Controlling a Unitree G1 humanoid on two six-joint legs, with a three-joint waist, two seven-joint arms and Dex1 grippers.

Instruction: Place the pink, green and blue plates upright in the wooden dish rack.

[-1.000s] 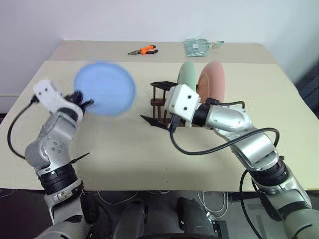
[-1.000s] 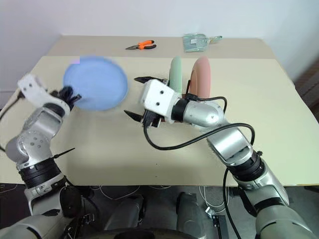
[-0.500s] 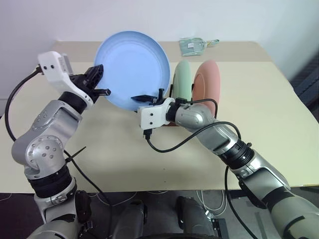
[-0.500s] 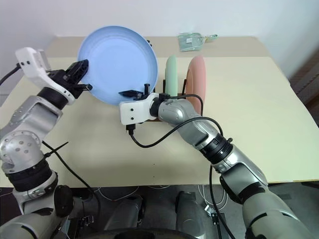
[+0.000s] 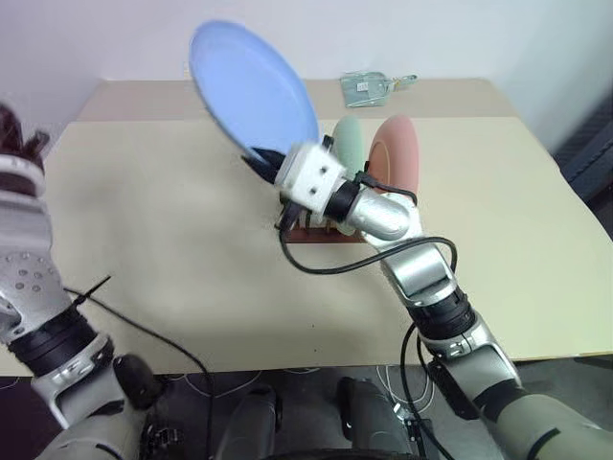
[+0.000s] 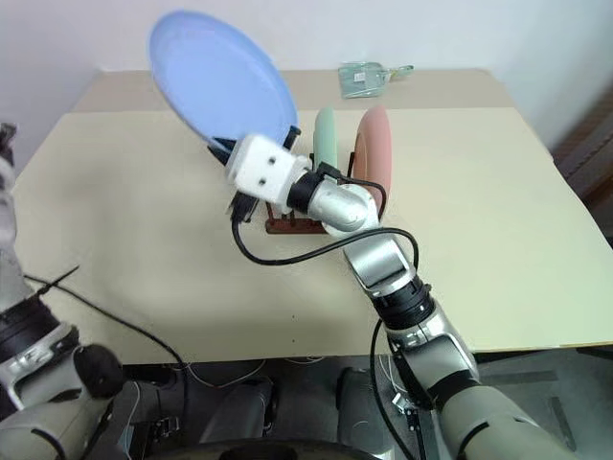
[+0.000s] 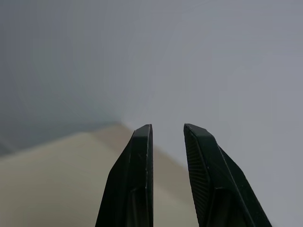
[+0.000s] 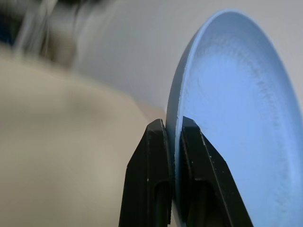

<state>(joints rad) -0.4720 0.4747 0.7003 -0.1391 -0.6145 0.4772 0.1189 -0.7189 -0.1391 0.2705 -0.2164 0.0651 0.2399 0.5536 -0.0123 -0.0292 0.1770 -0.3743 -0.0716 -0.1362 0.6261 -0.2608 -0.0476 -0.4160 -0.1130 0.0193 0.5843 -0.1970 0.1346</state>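
Here right tool (image 8: pixel 173 130) pinches blue plate (image 5: pixel 251 84); rack (image 5: pixel 316 228) half-hidden; left tool (image 7: pixel 168 132) slightly parted, empty.

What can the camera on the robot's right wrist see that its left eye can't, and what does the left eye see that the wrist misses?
Right wrist camera alone: close up, the right gripper has its jaws shut on the rim of the blue plate, one finger on each face.

Left eye alone: the green plate and pink plate standing upright in the wooden dish rack, and a packet at the table's far edge.

Both: the blue plate and the beige table.
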